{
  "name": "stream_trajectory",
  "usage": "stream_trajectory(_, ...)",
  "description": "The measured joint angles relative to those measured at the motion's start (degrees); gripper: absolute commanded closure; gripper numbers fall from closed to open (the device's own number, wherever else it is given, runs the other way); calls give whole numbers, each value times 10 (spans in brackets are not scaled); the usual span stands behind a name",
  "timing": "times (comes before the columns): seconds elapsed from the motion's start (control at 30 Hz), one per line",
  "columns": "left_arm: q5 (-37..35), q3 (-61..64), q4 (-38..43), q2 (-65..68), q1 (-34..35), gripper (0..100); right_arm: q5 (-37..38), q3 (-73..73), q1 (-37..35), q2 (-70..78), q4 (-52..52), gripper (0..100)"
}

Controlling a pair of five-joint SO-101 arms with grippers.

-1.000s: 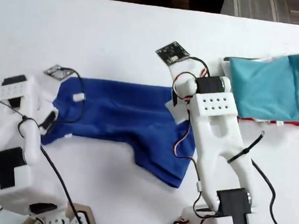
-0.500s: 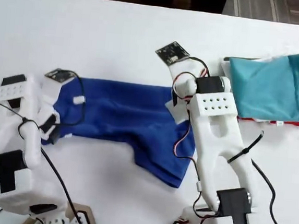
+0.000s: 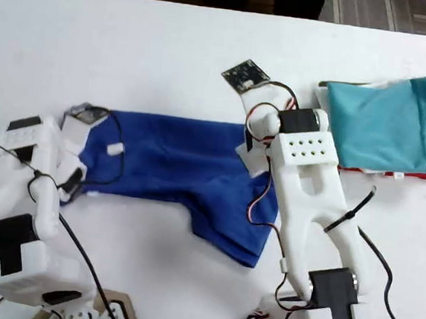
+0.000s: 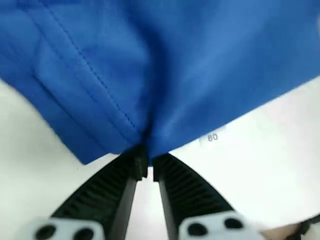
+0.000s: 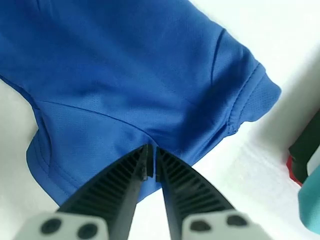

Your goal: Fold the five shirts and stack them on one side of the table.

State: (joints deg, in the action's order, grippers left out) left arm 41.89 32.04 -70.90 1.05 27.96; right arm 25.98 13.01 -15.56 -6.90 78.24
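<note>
Blue shirt (image 3: 175, 164), L claw (image 4: 148, 159) gripping it, shifted inward, R claw (image 5: 151, 152) gripping too

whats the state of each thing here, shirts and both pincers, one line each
blue shirt, lying stretched out on the table, pinched at both ends
left pincer, shut on blue shirt
right pincer, shut on blue shirt
teal shirt, folded, lying over the red shirt
red shirt, under the teal shirt, just an edge showing
</note>
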Motion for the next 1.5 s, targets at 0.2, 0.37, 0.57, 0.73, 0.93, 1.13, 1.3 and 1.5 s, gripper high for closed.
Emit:
stream_trajectory(0.2, 0, -75, -54, 0, 0, 973, 0, 0, 0, 0, 0, 978)
stream_trajectory(0.37, 8, -177, -101, 0, -1, 973, 0, 0, 0, 0, 0, 978)
stream_trajectory(0.57, 77, -250, -108, 0, -1, 973, 0, 0, 0, 0, 0, 978)
stream_trajectory(0.73, 141, -200, -103, 0, 0, 973, 0, 0, 0, 0, 0, 978)
stream_trajectory(0.93, 166, -79, -4, 0, 17, 968, 0, 0, 0, 0, 0, 978)
stream_trajectory(1.13, 167, -71, 25, 0, 49, 793, 0, 0, 0, 0, 0, 978)
stream_trajectory(1.3, 167, -92, 11, 0, 50, 770, 0, 0, 0, 0, 0, 978)
stream_trajectory(1.5, 137, -243, -50, 0, 51, 951, 0, 0, -1, 0, 0, 978)
